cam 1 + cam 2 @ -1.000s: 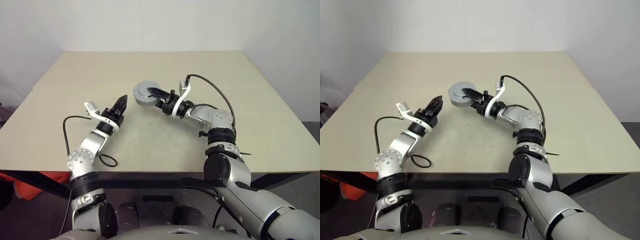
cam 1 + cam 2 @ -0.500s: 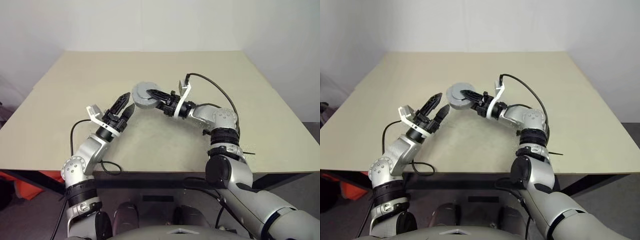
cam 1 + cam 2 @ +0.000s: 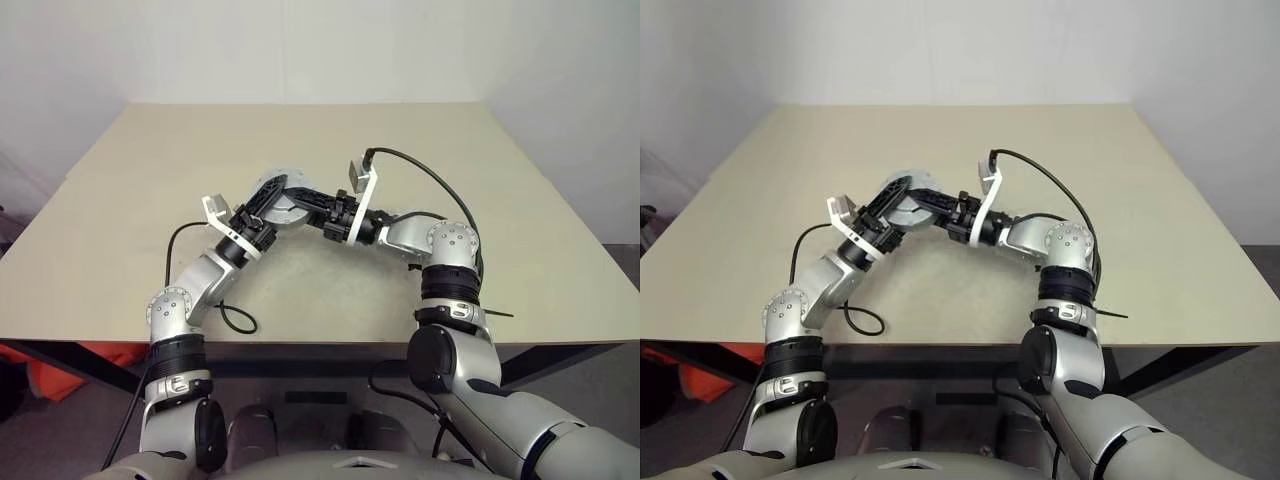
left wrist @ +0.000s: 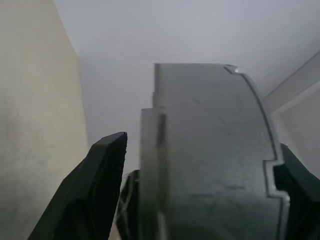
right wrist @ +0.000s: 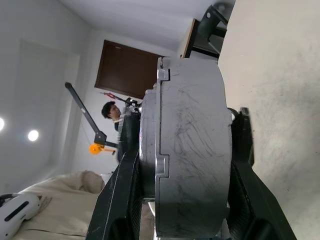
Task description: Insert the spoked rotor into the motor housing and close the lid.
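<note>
The left gripper is swinging in, jaws wide around the housing, which the right gripper is clamping above the table. Close squarely before releasing.

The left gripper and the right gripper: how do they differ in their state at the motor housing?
The right gripper is shut on the motor housing, one finger pressed on each side. The left gripper is open and only straddles it, with a gap at one finger. The right gripper reaches in from the robot's right, the left gripper from its left. Both meet at the same housing.
</note>
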Controlling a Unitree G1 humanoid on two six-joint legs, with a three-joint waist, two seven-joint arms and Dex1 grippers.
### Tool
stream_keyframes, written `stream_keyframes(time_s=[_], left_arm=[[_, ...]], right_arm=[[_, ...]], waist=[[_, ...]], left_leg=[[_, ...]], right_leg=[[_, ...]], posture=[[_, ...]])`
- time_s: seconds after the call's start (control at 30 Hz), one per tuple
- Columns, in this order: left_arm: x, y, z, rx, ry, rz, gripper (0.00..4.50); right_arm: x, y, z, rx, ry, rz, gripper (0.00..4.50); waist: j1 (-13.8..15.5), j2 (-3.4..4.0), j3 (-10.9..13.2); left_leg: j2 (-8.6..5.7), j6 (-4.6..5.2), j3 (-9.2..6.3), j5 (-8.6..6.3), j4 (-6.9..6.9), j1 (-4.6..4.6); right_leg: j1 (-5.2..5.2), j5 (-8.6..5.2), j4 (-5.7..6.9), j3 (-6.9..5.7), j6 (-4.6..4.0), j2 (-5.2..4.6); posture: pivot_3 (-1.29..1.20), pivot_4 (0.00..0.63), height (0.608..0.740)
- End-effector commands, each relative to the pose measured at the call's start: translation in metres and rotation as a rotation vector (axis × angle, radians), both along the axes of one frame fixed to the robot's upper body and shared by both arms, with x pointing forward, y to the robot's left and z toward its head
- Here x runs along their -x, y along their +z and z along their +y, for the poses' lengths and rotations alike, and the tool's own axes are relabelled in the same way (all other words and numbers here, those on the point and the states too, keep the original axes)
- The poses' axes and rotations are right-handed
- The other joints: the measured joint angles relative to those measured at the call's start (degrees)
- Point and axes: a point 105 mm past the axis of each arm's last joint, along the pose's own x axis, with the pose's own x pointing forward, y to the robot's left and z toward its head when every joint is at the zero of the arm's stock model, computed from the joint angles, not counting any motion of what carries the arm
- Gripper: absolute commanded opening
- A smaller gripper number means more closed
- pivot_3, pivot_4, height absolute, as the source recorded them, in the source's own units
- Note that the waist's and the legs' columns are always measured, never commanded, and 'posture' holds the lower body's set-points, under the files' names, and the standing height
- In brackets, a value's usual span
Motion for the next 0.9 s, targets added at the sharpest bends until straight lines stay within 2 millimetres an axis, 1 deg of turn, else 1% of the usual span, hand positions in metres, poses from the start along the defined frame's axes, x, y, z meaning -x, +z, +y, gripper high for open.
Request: stream_keyframes(time_s=[0.03,0.1,0.2,0.37,0.5,0.57,0.63,0.7,0.77,0.83,0.9], left_arm=[[-0.001,0.011,0.003,0.001,0.019,-0.054,3.50],[-0.001,0.010,0.005,0.006,0.030,-0.053,3.05],[-0.001,0.010,0.006,0.009,0.038,-0.056,2.06],[-0.003,0.009,0.007,0.015,0.048,-0.051,2.07],[-0.005,0.004,0.008,-0.002,0.052,-0.034,2.07],[-0.006,0.002,0.010,-0.009,0.060,-0.027,2.07],[-0.007,-0.002,0.011,-0.019,0.074,-0.015,2.07],[-0.008,-0.004,0.012,-0.023,0.083,-0.010,2.07],[-0.009,-0.008,0.015,-0.035,0.105,-0.001,2.07],[-0.010,-0.013,0.020,-0.055,0.141,0.012,2.07],[-0.012,-0.017,0.026,-0.082,0.187,0.018,2.07]], right_arm=[[0.000,0.027,-0.002,-0.072,-0.006,-0.094,2.05],[-0.002,0.026,-0.003,-0.067,-0.014,-0.090,2.05],[-0.003,0.026,-0.002,-0.064,-0.018,-0.089,2.05],[-0.004,0.026,0.001,-0.060,-0.017,-0.093,2.05],[-0.006,0.020,0.001,-0.037,-0.021,-0.074,2.05],[-0.011,0.017,-0.001,-0.034,-0.059,-0.074,2.05],[-0.017,0.011,-0.004,0.003,-0.102,-0.071,2.77],[-0.022,0.006,-0.006,0.047,-0.138,-0.071,3.32],[-0.033,-0.003,-0.009,0.132,-0.219,-0.087,3.99],[-0.045,-0.014,-0.014,0.225,-0.309,-0.100,3.99],[-0.051,-0.019,-0.017,0.264,-0.354,-0.107,3.99]], waist=[[0.0,0.00,0.0],[0.0,0.00,0.0],[0.0,0.00,0.0],[0.0,0.00,0.0],[0.0,0.00,0.0],[0.0,0.00,0.0],[0.0,0.00,0.0],[0.0,-0.01,0.0],[0.0,0.00,0.0],[-0.1,-0.01,0.0],[-0.1,-0.01,0.0]], left_leg=[[0.00,0.00,0.00,0.00,0.00,0.00],[0.00,0.00,0.00,0.00,0.01,0.00],[0.00,0.00,0.00,0.00,0.02,0.00],[0.00,0.00,0.00,0.00,0.02,0.00],[0.00,0.00,-0.01,0.00,0.04,0.01],[0.00,-0.01,-0.01,0.00,0.05,0.01],[0.00,-0.01,-0.01,0.00,0.06,0.02],[0.01,-0.01,-0.01,0.01,0.06,0.03],[0.00,-0.01,-0.01,0.00,0.08,0.03],[0.00,-0.01,-0.01,0.01,0.08,0.03],[0.01,-0.02,-0.01,0.01,0.09,0.04]], right_leg=[[0.00,0.01,0.00,0.00,0.00,0.00],[0.01,0.01,0.01,0.00,0.00,0.00],[0.01,0.02,0.01,0.00,-0.01,0.00],[0.01,0.02,0.02,0.00,-0.02,0.00],[0.03,0.02,0.02,0.00,-0.02,0.00],[0.03,0.02,0.03,0.00,-0.02,0.00],[0.03,0.02,0.04,0.00,-0.03,0.00],[0.06,0.01,0.04,0.00,-0.04,0.00],[0.07,0.02,0.03,0.00,-0.03,-0.01],[0.07,0.01,0.04,0.00,-0.03,0.00],[0.08,0.01,0.04,0.00,-0.04,0.00]], posture=[[0.00,0.000,0.740],[0.00,0.000,0.740],[0.00,0.000,0.740],[0.00,0.000,0.740],[0.00,0.000,0.740],[0.00,0.000,0.740],[0.00,0.000,0.740],[0.00,0.000,0.740],[0.00,0.000,0.740],[0.00,0.000,0.740],[0.00,0.000,0.740]])
